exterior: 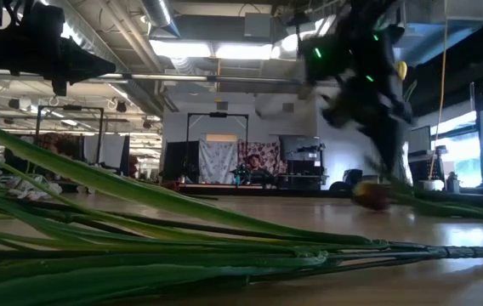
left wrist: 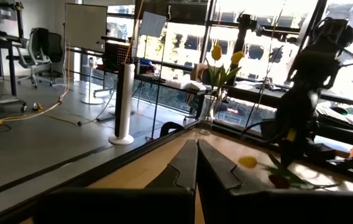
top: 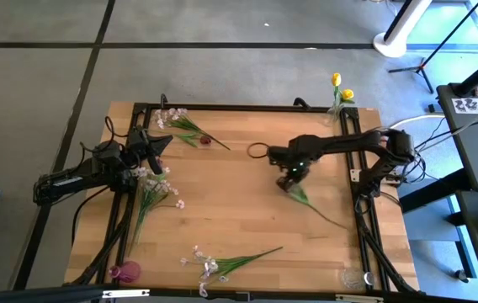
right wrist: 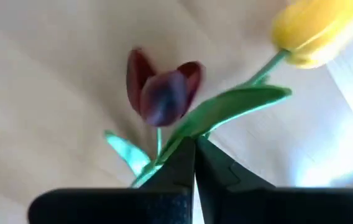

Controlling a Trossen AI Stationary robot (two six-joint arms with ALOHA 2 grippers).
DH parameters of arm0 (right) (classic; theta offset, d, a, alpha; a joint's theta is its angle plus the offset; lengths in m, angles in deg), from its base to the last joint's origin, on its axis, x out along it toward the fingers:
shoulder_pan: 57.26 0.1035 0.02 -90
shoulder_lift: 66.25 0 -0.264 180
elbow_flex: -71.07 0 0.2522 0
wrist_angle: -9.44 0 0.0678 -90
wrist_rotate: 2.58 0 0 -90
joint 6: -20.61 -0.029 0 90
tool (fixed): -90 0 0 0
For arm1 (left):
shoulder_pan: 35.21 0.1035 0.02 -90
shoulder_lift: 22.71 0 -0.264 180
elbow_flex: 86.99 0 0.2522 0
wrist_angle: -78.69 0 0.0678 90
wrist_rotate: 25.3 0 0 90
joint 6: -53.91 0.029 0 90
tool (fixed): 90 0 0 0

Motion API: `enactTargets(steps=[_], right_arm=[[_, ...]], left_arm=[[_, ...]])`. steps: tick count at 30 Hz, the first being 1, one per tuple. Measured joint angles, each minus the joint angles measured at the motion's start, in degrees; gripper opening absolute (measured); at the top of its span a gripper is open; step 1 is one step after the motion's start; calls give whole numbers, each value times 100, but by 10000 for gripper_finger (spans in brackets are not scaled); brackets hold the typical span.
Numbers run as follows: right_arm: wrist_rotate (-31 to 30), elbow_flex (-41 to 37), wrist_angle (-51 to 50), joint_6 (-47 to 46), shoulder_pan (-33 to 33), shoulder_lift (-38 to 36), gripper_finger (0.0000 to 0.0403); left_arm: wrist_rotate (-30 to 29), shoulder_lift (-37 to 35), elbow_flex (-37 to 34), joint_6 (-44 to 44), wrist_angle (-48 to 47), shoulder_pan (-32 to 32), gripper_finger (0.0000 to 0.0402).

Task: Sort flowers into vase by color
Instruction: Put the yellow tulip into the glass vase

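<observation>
Trouble could come from our right hand (right wrist: 195, 149), its fingers pinched together on the stems of a red tulip (right wrist: 161, 90) and a yellow tulip (right wrist: 316, 31) at once above mid-surface (top: 239, 219), so two colours may reach one vase or a stem may slip free. We count two yellow tulips in the far vase (top: 341, 108), three white-pink sprays (top: 151, 192) and another red tulip (top: 206, 140) lying on the surface, while our left hand (left wrist: 196, 163) waits closed at the left edge.

High view: straight down over the whole tabletop (top: 239, 210).
Low view: tabletop level, facing the room.
Wrist views: close, forward past each gripper.
</observation>
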State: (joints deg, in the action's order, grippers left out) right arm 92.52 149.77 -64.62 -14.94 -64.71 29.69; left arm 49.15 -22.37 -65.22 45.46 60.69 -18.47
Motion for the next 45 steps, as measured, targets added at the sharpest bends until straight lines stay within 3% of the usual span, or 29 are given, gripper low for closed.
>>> enactTargets(steps=[6,15,20,26,31,35,39,45], right_arm=[[-108,93,796,-247,143,-2,19],[-415,83,584,-536,-383,198,162],[-294,84,846,-611,-587,575,188],[-127,100,959,-620,-564,1120,153],[-167,122,1073,-625,-563,1125,84],[-517,338,1047,-423,-565,889,14],[-948,730,1040,-213,-572,409,18],[-2367,1724,1167,742,-911,-685,8]], left_arm=[[-2,0,0,0,1,-1,0],[0,0,0,0,-1,-1,0],[-1,0,0,0,1,-1,0],[-1,1,0,0,-1,-1,0],[0,0,0,0,-2,1,0],[-4,2,0,0,-3,1,0],[-1,2,0,0,-1,0,0],[-1,2,0,0,-1,0,0]])
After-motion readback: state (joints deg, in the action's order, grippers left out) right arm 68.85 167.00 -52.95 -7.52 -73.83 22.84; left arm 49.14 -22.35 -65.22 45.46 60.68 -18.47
